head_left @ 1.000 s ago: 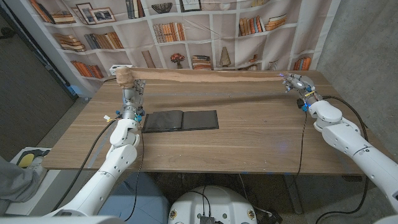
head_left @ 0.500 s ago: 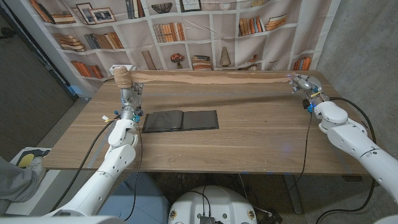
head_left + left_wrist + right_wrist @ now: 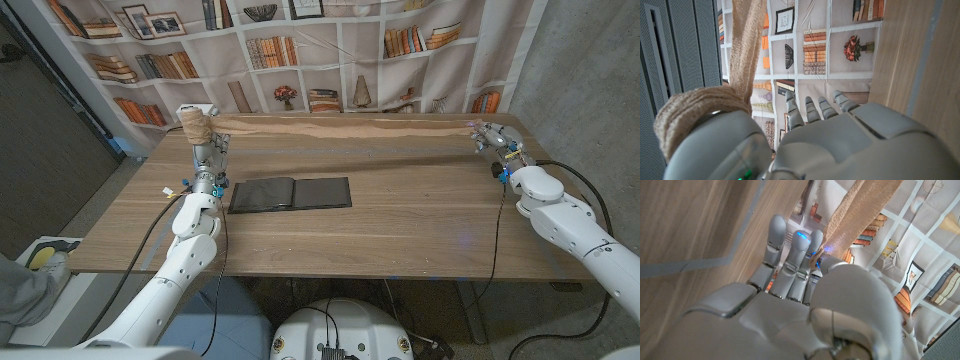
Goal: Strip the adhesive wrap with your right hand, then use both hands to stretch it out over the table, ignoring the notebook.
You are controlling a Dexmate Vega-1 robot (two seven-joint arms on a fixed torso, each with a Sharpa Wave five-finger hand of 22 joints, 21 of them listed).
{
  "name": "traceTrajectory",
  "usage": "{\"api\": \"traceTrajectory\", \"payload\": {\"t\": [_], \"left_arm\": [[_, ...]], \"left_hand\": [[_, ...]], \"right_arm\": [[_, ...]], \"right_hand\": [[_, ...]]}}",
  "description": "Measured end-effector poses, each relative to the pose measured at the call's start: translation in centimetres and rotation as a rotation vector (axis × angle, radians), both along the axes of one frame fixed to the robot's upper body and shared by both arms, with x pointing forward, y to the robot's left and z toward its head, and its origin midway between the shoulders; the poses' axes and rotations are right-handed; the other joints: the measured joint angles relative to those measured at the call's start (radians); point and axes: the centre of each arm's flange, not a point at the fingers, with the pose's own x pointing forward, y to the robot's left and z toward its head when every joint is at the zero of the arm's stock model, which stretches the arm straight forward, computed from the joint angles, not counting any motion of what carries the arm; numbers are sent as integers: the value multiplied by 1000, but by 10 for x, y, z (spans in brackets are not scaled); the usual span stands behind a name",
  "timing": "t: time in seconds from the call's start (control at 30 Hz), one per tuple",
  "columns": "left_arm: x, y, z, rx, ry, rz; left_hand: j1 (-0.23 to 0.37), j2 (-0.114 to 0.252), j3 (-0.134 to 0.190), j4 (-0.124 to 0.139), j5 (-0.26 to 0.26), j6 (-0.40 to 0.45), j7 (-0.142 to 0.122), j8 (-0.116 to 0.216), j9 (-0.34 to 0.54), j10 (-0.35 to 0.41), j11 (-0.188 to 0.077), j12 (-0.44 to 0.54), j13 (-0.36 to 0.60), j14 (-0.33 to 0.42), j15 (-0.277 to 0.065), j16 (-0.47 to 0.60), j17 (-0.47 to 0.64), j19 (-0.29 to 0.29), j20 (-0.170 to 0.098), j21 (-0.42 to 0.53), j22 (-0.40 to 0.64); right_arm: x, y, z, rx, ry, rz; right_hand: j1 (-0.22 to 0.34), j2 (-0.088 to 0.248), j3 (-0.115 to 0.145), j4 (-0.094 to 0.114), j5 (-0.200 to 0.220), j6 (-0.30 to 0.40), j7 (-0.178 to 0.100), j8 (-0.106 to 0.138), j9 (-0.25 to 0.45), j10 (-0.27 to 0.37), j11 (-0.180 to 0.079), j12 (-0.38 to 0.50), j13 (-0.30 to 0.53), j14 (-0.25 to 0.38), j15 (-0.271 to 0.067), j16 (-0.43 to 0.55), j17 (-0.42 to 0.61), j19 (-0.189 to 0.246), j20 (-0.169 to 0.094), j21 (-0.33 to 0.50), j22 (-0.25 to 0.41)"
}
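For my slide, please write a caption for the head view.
Left hand holds the wrap roll; right hand holds the stretched strip above the table.

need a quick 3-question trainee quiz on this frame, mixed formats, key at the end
1. True or false: the black notebook lies open on the wooden table, in front of the stretched wrap.
2. Which hand holds the tan roll of adhesive wrap?
A. left hand
B. right hand
C. neither
3. Fill in: the right hand's fingers grip the wrap's free ____.

Key: 1 true; 2 A; 3 end.
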Motion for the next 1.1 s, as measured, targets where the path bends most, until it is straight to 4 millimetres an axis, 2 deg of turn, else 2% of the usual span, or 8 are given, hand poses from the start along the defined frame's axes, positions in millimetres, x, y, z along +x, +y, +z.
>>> {"api": "traceTrajectory", "payload": {"t": [0.33, 1.1], "left_arm": [[0, -1, 0, 1, 3, -4], [4, -2, 3, 10, 1, -11]], "left_hand": [[0, 0, 0, 0, -8, 0, 0, 8, 0, 0, 0, 4, -5, -4, -4, 0, 0, 0, 0, 0, 0], [-9, -1, 0, 0, -8, 0, 0, 8, 0, 0, 0, 4, -5, -3, -4, 0, 0, 0, 0, 0, 0]], "right_arm": [[5, 0, -4, 12, 9, 1], [11, 5, 0, 3, 12, 15]], "right_hand": [[-2, 2, 4, 4, 0, 0, 0, 0, 0, 0, 0, 0, 0, 0, 0, 0, 0, 0, 0, 0, 1], [-9, 1, 8, 0, 0, 0, 0, 0, -5, 0, 0, 4, 0, -4, 4, 8, 0, 0, 0, 0, 0]]}}
